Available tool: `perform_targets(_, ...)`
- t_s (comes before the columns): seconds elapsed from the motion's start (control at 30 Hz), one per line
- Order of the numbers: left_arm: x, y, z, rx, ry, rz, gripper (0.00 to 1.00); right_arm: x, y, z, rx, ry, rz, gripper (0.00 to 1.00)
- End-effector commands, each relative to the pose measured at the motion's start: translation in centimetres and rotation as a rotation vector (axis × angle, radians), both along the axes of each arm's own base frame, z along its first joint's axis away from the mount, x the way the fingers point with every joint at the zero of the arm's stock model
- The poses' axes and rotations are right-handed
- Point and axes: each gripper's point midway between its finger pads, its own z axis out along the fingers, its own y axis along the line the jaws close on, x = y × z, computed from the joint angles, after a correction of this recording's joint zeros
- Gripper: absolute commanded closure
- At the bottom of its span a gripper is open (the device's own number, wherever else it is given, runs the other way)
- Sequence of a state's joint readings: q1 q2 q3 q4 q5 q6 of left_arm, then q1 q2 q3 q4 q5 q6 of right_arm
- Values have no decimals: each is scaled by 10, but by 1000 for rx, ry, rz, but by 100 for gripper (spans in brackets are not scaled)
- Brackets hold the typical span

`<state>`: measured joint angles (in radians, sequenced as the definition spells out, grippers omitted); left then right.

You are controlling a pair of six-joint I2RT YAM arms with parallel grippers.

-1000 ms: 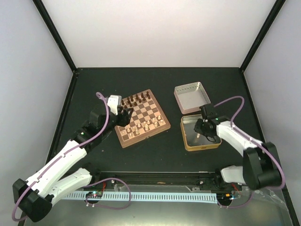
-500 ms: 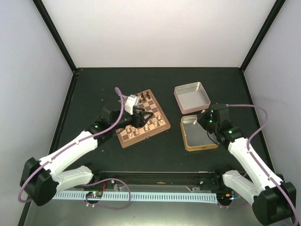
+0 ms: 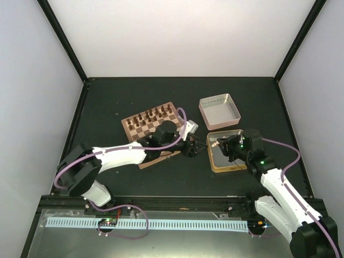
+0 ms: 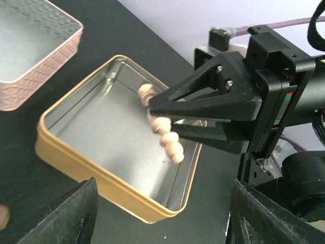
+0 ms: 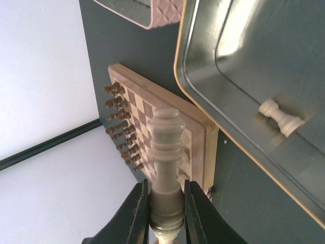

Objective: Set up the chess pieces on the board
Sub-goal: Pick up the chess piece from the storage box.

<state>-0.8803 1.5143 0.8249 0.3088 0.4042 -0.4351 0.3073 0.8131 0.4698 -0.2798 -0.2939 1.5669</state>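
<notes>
My right gripper (image 3: 223, 144) (image 5: 166, 189) is shut on the base of a pale cream chess piece (image 5: 166, 137) (image 4: 163, 130) and holds it level above the left edge of the gold tin (image 3: 230, 166), top pointing at the board (image 3: 141, 129) (image 5: 148, 113). My left gripper (image 3: 197, 148) (image 4: 162, 223) is open and empty, between the board's right edge and the tin, facing the held piece. Another cream piece (image 5: 281, 117) lies on its side in the tin. The left arm hides the board's near rows.
Dark brown pieces (image 3: 153, 115) (image 5: 120, 122) stand along the board's far rows. The pinkish tin lid (image 3: 219, 112) (image 4: 35, 76) sits open behind the gold tin (image 4: 76, 152). Black frame posts edge the dark table.
My left arm swung right across the board to the tin's left edge. My right gripper rose out of the tin with the cream piece and turned it towards the left gripper.
</notes>
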Motion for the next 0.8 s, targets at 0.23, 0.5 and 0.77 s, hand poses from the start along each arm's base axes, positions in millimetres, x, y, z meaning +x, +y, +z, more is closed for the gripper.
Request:
perform_targets(0.23, -6, -56, 15, -48, -113, -98, 35, -8, 22, 13, 222, 51, 20, 88)
perform_targets(0.5, -1, -64, -1, -1, -90, -78, 56, -10, 21, 9, 220, 69, 18, 88)
perform_targets(0.77, 5, -65, 0, 11, -105, -49, 85, -11, 18, 5, 173, 66, 23, 84)
